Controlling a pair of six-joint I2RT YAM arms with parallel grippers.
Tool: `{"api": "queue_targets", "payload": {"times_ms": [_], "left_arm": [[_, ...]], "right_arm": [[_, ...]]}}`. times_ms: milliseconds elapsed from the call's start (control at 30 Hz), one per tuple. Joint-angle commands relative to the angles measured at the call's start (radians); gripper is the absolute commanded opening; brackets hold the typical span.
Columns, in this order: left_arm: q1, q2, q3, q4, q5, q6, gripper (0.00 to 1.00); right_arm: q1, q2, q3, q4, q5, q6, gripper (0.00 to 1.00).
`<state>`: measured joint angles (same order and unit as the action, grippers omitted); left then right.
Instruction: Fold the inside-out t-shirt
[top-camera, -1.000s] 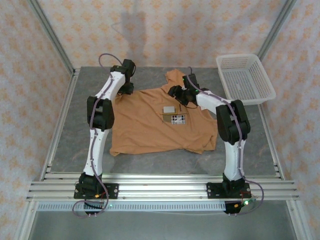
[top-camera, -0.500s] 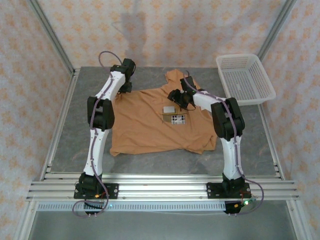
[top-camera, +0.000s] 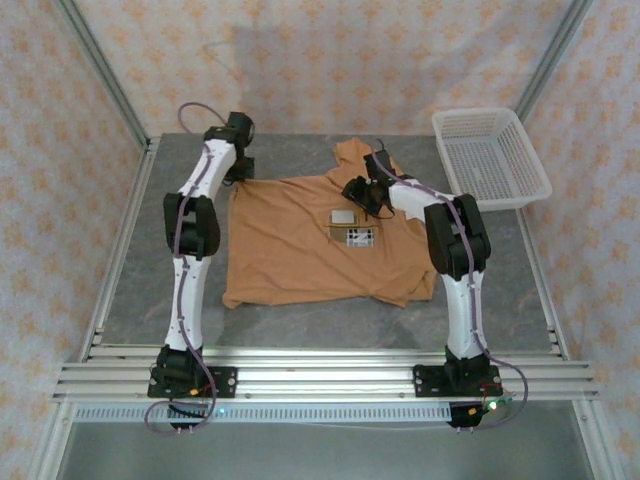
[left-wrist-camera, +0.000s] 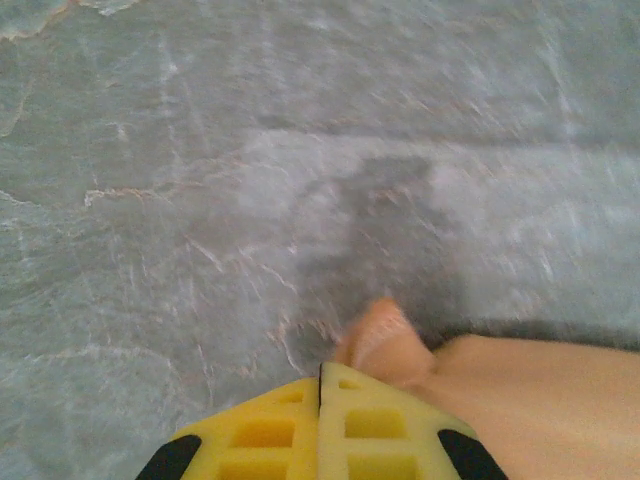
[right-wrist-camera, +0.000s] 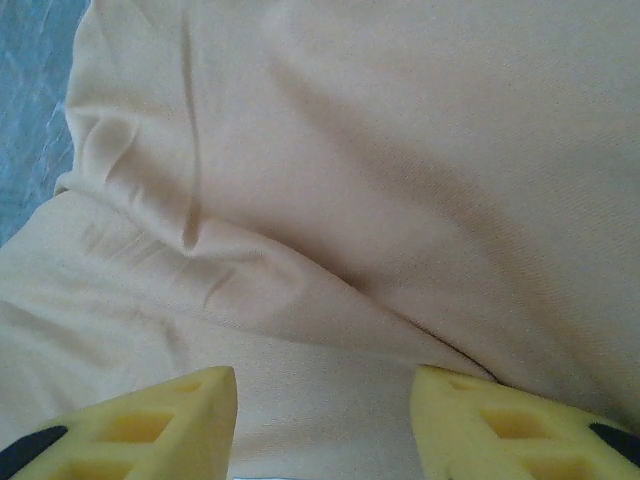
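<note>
1. Top external view: your left arm stretches to the far-left corner of the inside-out t-shirt (top-camera: 290, 250). The left gripper (left-wrist-camera: 320, 400) is pinched tight on that fabric. The right gripper (right-wrist-camera: 325, 400) stands apart over cloth.
2. The shirt lies mid-table (top-camera: 130, 280), hem toward the left.
3. It looks caramel and rumpled, with its white labels (top-camera: 350, 225) showing.

One orange-tan t-shirt (top-camera: 290, 250) is lying on one grey table (top-camera: 300, 330) and bearing two labels (a plain white label (top-camera: 343, 216) and a printed label (top-camera: 360, 237)), while one white mesh basket (top-camera: 488, 158) is sitting beside it and two arms, the left arm (top-camera: 190, 225) and the right arm (top-camera: 455, 240), are reaching over it.
</note>
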<state>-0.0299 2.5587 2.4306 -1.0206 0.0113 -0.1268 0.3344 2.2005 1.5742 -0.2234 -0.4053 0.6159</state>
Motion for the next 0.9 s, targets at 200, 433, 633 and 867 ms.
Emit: {"api": "queue_targets", "payload": {"times_ms": [200, 433, 633, 867], "left_arm": [[0.192, -0.07, -0.189, 0.393, 0.544, -0.398, 0.0], [0.167, -0.101, -0.194, 0.422, 0.598, -0.333, 0.28], [0.044, -0.152, -0.145, 0.241, 0.335, 0.024, 0.38], [-0.109, 0.008, 0.094, 0.014, -0.066, 0.295, 0.35]], "right_arm": [[-0.022, 0.099, 0.042, -0.225, 0.095, -0.04, 0.48], [-0.007, 0.108, 0.075, -0.232, 0.043, -0.068, 0.47], [0.008, 0.111, 0.119, -0.264, 0.034, -0.089, 0.47], [0.009, 0.111, 0.136, -0.278, 0.023, -0.093, 0.46]]}}
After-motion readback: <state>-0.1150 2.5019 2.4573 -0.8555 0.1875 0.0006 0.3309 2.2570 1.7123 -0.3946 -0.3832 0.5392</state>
